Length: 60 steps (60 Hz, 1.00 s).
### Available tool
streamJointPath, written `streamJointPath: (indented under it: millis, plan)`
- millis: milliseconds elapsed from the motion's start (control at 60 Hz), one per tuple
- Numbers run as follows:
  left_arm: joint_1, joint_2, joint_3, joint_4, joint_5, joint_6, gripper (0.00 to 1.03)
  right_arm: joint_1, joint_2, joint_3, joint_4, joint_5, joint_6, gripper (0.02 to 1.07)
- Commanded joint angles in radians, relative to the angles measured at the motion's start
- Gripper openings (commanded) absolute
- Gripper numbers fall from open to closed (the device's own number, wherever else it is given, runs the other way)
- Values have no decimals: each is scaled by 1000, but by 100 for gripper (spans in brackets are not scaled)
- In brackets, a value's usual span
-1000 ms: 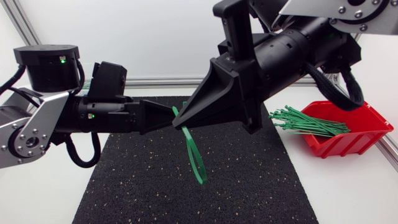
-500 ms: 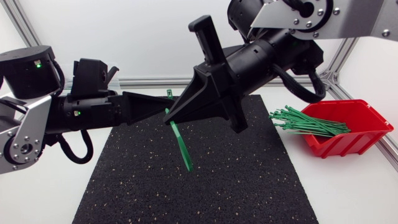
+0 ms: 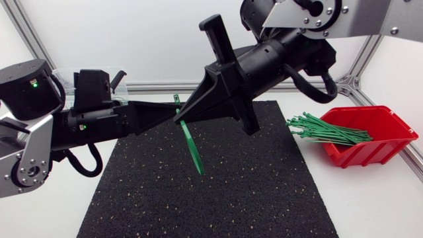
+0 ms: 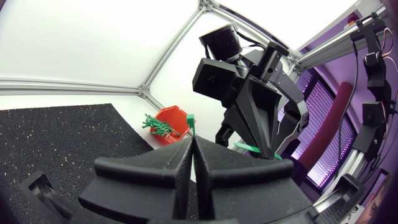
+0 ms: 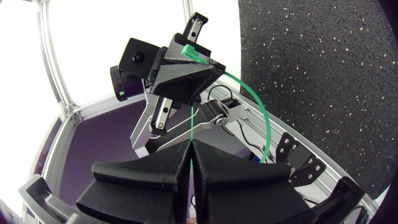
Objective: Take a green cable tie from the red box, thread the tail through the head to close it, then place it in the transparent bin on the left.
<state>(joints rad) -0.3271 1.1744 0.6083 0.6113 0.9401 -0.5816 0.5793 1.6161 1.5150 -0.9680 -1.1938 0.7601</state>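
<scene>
1. Nearest us, the black mat [image 3: 264, 198] lay under the work.
2. Above its middle the green cable tie [image 3: 192, 147] hung in the air as a bowed strap. Its low end pointed at the mat and seemed clear of it.
3. At the top of the strap our two grippers met almost tip to tip. The left gripper [image 4: 191, 142] had its fingers pressed together, pinching the tie's head end, which stuck out just past the fingertips. The right gripper [image 5: 191, 144] was likewise clamped, with the thin tail running between its fingers.
4. Step in hand, as we judged it: threading tail through head. Whether the tail had already entered the slot we could not tell, because the wedges hid the junction.
5. The next move calls for fine alignment of tail tip to slot. After that comes a steady pull by the right arm while the left holds the head firm.
6. Farther off, to the right, stood the red box [image 3: 370, 153], with spare ties [image 3: 324, 129] bunched over its inner rim.
7. We could pick out the transparent bin behind the left arm.
</scene>
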Motion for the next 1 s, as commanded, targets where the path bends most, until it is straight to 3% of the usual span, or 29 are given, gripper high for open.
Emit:
streamJointPath:
  millis: [0,233,350,500,983]
  plan:
    - [7,25,-24,19,-9,-34,4,-6,21,31,-1,-6,28,7]
    - [-3,30,-39,45,-63,-38,4,-6,34,39,-1,-6,28,7]
    - [-46,-2,-76,67,-104,-38,4,-9,39,37,-1,-6,28,7]
    - [-87,-45,-96,70,-113,-27,4,-12,36,31,-1,-6,28,7]
    - [-78,-91,-105,120,-113,-40,4,-21,25,11,0,-9,24,7]
